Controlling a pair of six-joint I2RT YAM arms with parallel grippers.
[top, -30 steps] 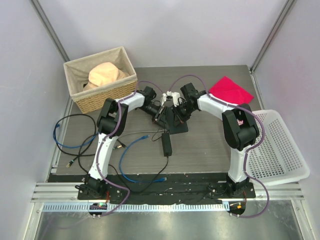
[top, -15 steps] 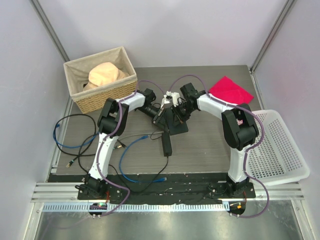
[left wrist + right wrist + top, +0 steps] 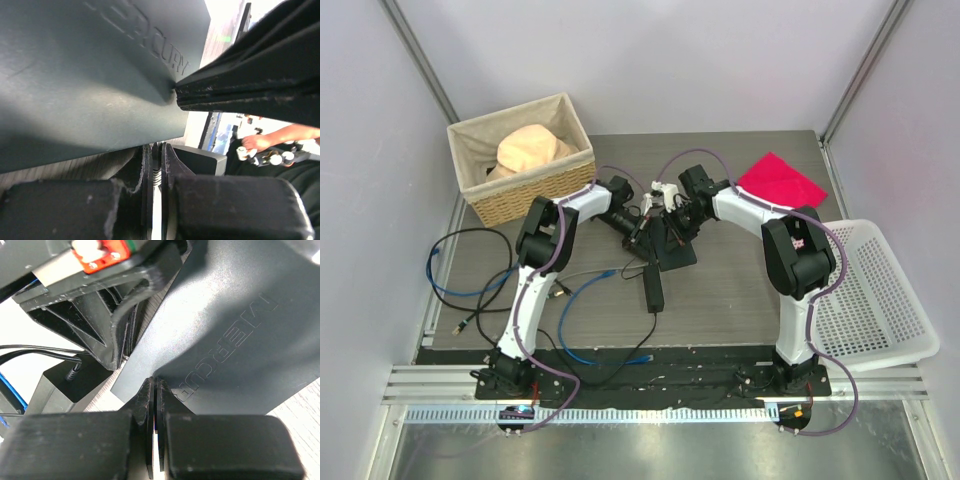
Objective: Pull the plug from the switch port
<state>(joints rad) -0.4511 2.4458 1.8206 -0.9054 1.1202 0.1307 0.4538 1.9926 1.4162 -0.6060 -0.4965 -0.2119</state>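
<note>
Left claw (image 3: 156,150) now closed, apparently on the switch's plug

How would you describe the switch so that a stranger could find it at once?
On the dark table, look midway between the wicker basket and the red cloth, where both arms reach. The switch is the flat black box there. Unlike the narrow black brick beside it, it is wide, with lettering on top.
</note>
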